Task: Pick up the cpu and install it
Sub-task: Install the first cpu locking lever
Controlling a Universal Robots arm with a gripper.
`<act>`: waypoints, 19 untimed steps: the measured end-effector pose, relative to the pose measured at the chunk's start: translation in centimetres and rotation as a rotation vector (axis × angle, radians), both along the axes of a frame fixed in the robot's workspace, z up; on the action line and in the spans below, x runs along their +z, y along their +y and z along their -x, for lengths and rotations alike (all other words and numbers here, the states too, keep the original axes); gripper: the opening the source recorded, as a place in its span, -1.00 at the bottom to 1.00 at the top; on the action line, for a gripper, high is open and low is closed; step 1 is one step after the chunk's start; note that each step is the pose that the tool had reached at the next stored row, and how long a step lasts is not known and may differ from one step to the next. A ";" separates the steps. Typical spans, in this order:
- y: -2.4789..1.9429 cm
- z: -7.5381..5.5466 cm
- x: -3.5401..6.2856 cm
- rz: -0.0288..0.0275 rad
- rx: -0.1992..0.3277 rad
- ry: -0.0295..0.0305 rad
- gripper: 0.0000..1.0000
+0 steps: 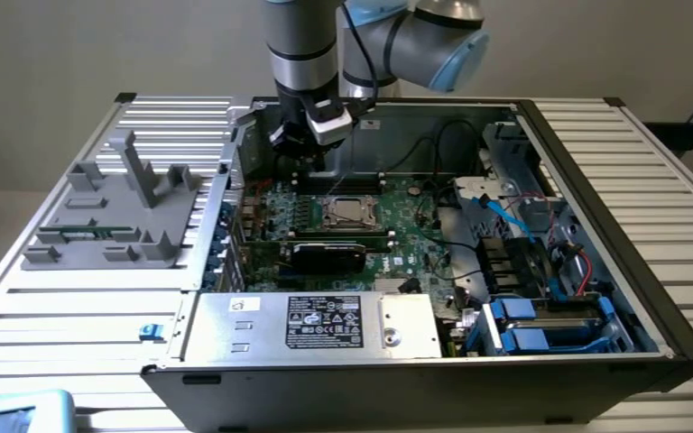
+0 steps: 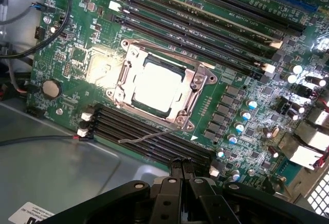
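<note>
The cpu (image 1: 349, 211) (image 2: 157, 87), a flat square chip with a shiny silver top, lies inside the metal socket frame (image 2: 125, 75) in the middle of the green motherboard (image 1: 413, 236). My gripper (image 1: 303, 152) (image 2: 182, 165) hangs above the board near the case's back wall, off to the exterior view's left of the socket. Its two black fingers are pressed together with nothing between them. It is not touching the cpu.
A black expansion card (image 1: 328, 253) sits in front of the socket, and a large silver box with a black label (image 1: 322, 323) fills the case front. Memory slots (image 2: 154, 139) flank the socket. Cables and blue drive bays (image 1: 540, 325) crowd the right. A grey fixture (image 1: 118, 212) stands outside the case.
</note>
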State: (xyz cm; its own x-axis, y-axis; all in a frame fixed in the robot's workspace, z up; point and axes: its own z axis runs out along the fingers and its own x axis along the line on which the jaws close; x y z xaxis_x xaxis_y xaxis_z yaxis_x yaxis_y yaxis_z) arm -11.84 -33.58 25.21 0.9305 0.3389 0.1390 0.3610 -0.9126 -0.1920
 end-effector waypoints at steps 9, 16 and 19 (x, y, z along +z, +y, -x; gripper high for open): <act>0.00 0.0 -0.01 0.0000 0.000 -0.0001 -0.77; 0.00 0.0 -0.03 0.0000 -0.059 -0.0001 -0.77; 0.00 0.0 -0.05 0.0001 -0.108 0.0001 -0.77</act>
State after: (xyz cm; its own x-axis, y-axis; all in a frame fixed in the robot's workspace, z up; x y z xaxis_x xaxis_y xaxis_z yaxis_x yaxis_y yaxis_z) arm -11.85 -33.58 25.17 0.9617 0.2365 0.1389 0.2604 -0.9462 -0.1920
